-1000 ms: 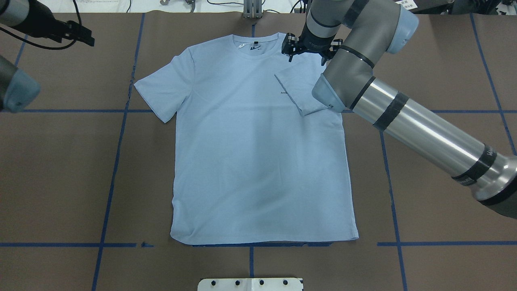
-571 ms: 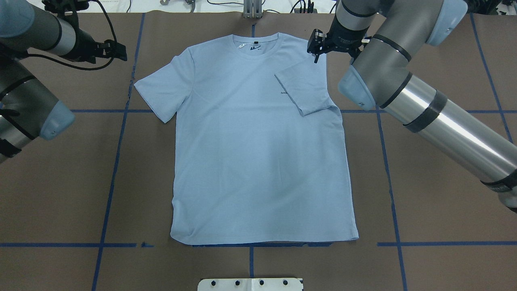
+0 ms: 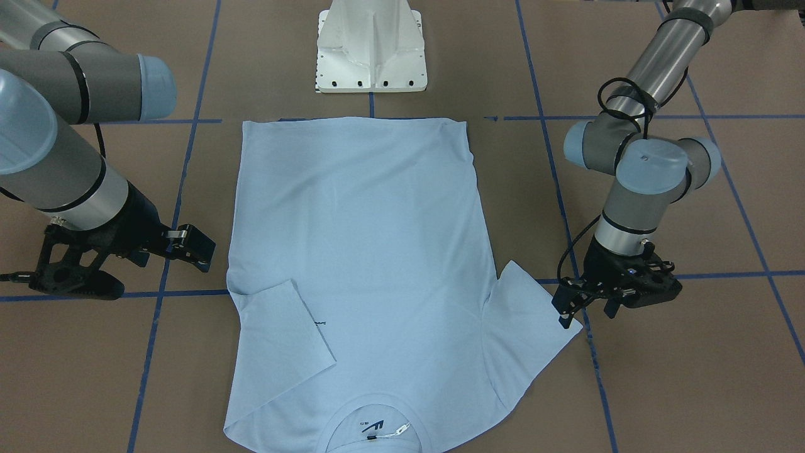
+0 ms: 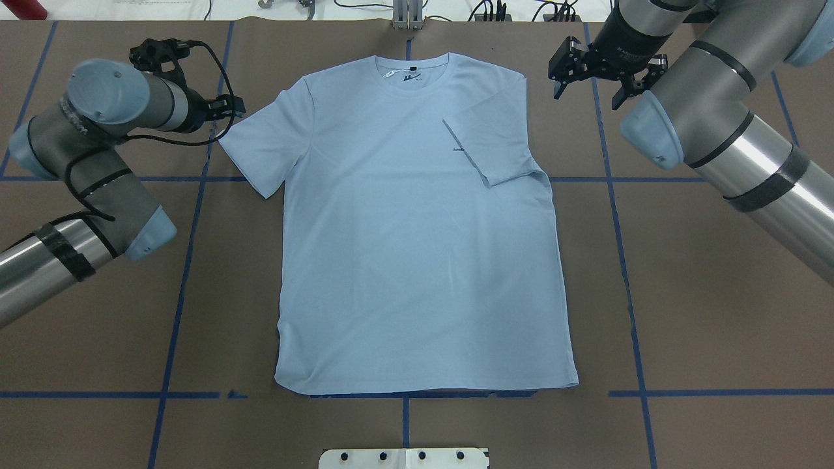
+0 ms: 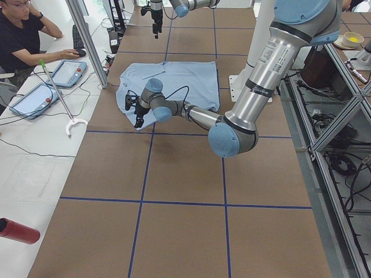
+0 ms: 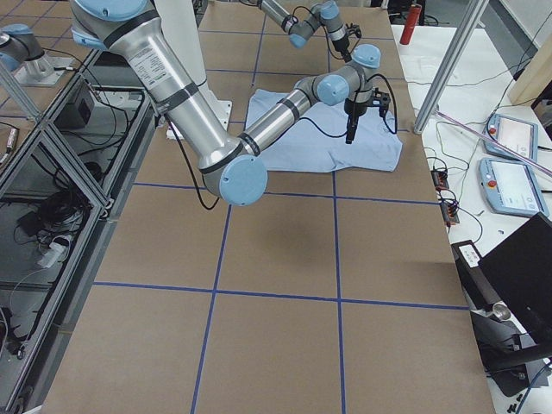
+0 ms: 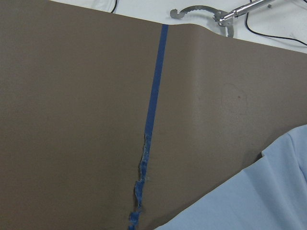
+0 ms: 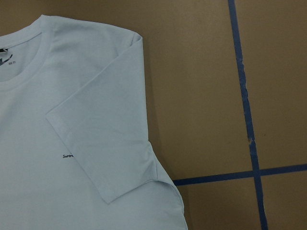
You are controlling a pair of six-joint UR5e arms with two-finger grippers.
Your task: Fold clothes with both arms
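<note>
- Showing the light blue T-shirt point(image 4: 417, 260) flat on the brown worktop point(image 4: 684, 312), collar at the far edge and hem toward the white pedestal point(image 4: 404, 458); unchanged in place and shape since a second ago.
- Keeps the right sleeve point(image 4: 488, 143) folded inward over the chest and the left sleeve point(image 4: 260, 150) spread flat, as before.
- Shows the right end effector point(image 4: 586, 96) withdrawn from the shoulder, where it hovered earlier, to bare worktop just beside the shirt; fingers spread, holding nothing.
- Brings the left end effector point(image 3: 585, 313), earlier well off toward the worktop's corner, just beside the edge of the left sleeve; fingers spread, empty; cannot tell whether touching the cloth.
</note>
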